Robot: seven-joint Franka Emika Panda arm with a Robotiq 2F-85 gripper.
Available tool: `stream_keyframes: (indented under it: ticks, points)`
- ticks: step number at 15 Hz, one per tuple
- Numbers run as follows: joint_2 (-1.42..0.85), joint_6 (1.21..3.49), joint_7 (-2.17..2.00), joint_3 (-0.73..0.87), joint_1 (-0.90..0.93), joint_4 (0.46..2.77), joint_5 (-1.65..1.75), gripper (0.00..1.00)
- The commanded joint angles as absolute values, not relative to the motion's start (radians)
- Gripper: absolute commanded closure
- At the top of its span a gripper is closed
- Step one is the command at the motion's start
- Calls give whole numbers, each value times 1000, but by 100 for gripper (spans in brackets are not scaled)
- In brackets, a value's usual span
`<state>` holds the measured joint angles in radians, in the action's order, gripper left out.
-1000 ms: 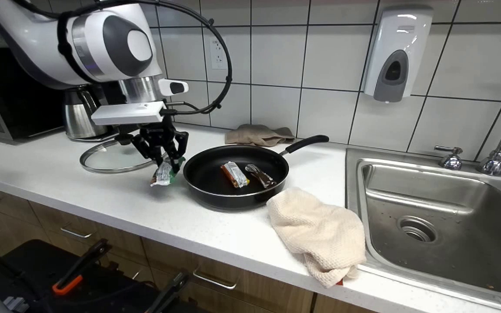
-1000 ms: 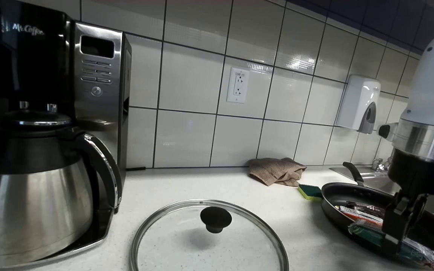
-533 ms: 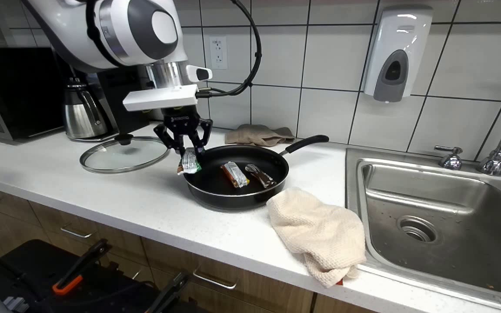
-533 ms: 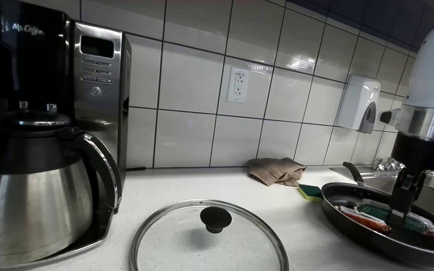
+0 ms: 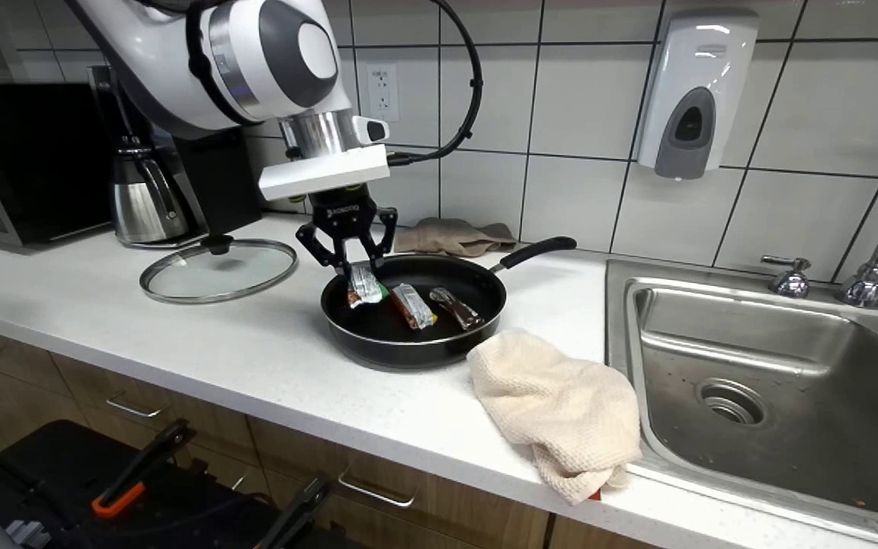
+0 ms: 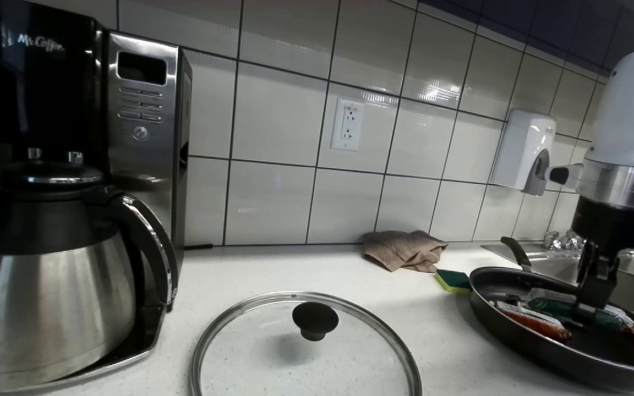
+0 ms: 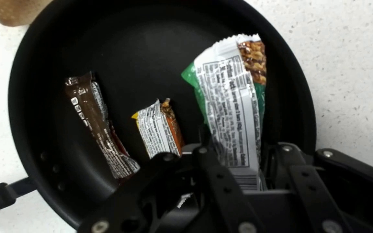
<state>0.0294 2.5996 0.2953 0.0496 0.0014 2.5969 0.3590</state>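
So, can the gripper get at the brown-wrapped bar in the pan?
Probably not as things stand: the gripper is closed on the green-wrapped bar. Otherwise the way looks free, since nothing seems to cover the brown-wrapped bar from above.

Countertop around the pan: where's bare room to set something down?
Open counter lies between the glass lid, pan and front edge; a smaller patch between pan, beige towel and sink. Crowded: inside the pan, where the gripper holds the green bar near the orange bar and brown bar.

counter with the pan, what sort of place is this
Most likely a kitchen, though home or office I can't tell: a sink, a coffee maker and a pan are in view.
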Motion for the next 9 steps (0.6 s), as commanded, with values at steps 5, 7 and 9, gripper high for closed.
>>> stream_keyframes:
  ticks: [5, 7, 9]
  points:
    - [-139, 2717, 360, 67, -33, 2507, 438, 89]
    - [-178, 2746, 360, 67, -33, 2492, 432, 89]
    - [-201, 2772, 349, 70, -32, 2489, 430, 89]
